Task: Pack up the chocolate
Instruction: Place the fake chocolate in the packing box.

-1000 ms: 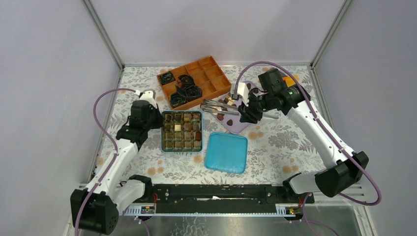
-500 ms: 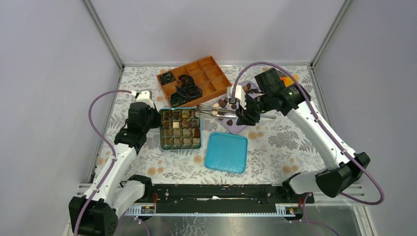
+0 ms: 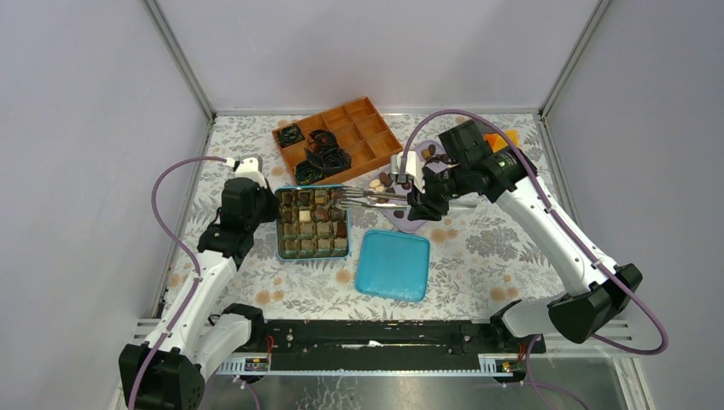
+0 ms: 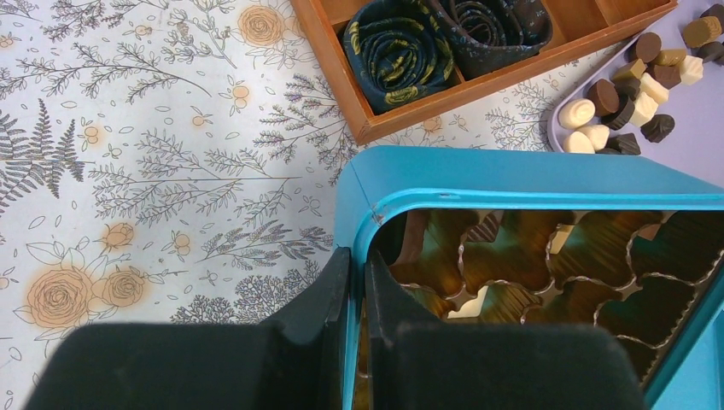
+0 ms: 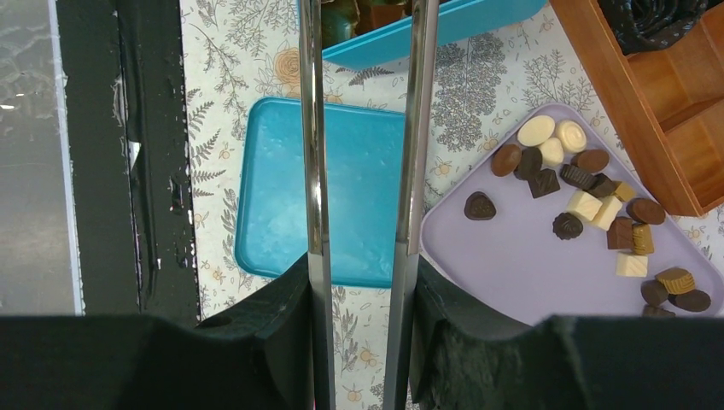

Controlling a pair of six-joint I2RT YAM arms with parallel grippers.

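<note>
Where the left claw [image 4: 357, 275] pinches the teal metal tin [image 4: 512, 175] at its corner, the black fingers leave only a slit, filled by the thin wall. Inside the tin, crinkled gold cells hold pieces that are mostly lost in shadow. The chocolate [image 5: 585, 205], round, square and heart-like in dark brown, mid brown and cream, lies loose on a smooth lilac tray [image 5: 529, 256].

The right arm stretches leftward, and the right claw [image 5: 363, 290] clamps shiny steel tongs [image 5: 312, 128]. Their two blades run apart toward the tin. The tips are cut off in the wrist view and too small overhead to tell whether they carry anything.

A teal lid [image 5: 273, 205] lies flat on the floral surface [image 4: 171, 171]. A wooden box [image 4: 444, 101] holds dark rolled-up neckties [image 4: 397, 51].
</note>
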